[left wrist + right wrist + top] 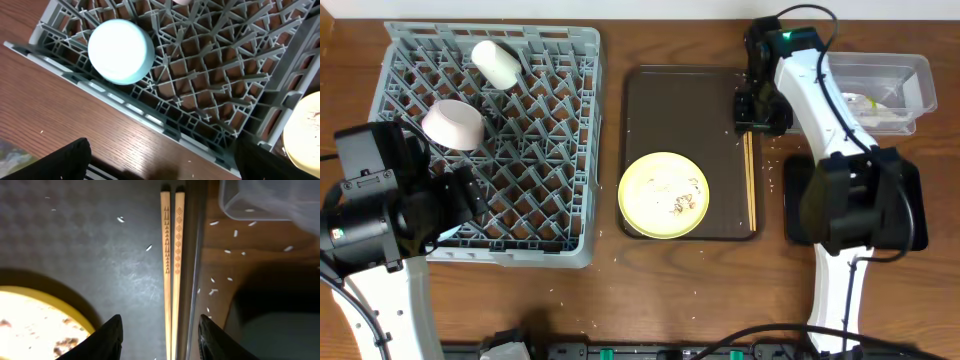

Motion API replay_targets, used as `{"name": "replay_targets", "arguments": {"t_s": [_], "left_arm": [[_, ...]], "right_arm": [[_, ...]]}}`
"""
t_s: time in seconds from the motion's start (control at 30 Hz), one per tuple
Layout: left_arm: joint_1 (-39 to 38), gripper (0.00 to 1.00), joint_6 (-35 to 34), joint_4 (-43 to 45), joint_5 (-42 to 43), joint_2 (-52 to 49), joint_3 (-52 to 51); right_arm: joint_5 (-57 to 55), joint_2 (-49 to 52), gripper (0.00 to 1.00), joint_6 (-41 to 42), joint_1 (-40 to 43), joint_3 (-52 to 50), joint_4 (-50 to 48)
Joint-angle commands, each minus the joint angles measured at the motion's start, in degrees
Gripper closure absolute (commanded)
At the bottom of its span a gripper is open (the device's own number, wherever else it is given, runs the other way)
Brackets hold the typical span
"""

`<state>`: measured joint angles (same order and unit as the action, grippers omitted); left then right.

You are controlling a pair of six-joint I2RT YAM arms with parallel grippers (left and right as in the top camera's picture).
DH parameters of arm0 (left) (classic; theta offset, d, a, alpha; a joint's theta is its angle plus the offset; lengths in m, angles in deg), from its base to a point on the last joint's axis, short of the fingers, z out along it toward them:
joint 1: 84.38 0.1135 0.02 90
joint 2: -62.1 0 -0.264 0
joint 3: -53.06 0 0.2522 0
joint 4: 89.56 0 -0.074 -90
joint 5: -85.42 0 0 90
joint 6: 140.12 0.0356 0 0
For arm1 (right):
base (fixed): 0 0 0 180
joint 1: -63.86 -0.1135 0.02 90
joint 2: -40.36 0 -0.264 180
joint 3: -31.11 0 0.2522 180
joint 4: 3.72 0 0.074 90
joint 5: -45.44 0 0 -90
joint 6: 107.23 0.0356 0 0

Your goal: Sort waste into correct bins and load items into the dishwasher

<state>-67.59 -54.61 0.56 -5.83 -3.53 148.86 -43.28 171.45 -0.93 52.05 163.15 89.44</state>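
The grey dish rack (575,150) holds a white cup (495,62), a white bowl (453,123) and an upturned light blue bowl (120,51). My left gripper (160,167) is open and empty above the rack's front edge (125,102). The pale yellow plate (663,194), with food crumbs (682,203) on it, lies on the brown serving tray (660,110). My right gripper (161,337) hangs open over the tray's right side, its fingers either side of the wooden chopsticks (172,255) without touching them. The clear tub (895,80) holds pale waste.
The black tray (798,205) lies front right, mostly under my right arm (840,150). Rice grains (227,251) are scattered on the table between the serving tray's rim and the clear tub (260,205). My left arm (375,210) covers the rack's front left corner.
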Motion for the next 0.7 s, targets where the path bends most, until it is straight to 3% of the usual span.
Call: {"name": "replay_targets", "arguments": {"t_s": [0.0, 0.3, 0.67], "left_arm": [[-0.1, 0.07, -0.5, -0.1, -1.4, 0.2, 1.1], [-0.1, 0.07, -0.5, -0.1, -1.4, 0.1, 1.1], [-0.1, 0.07, -0.5, -0.1, -1.4, 0.2, 1.1]], "right_arm": [[-0.7, 2.4, 0.54, -0.1, 0.0, -0.3, -0.6], [2.2, 9.1, 0.62, -3.8, -0.4, -0.3, -3.1], [2.2, 9.7, 0.59, -3.5, -0.4, -0.3, -4.6]]}}
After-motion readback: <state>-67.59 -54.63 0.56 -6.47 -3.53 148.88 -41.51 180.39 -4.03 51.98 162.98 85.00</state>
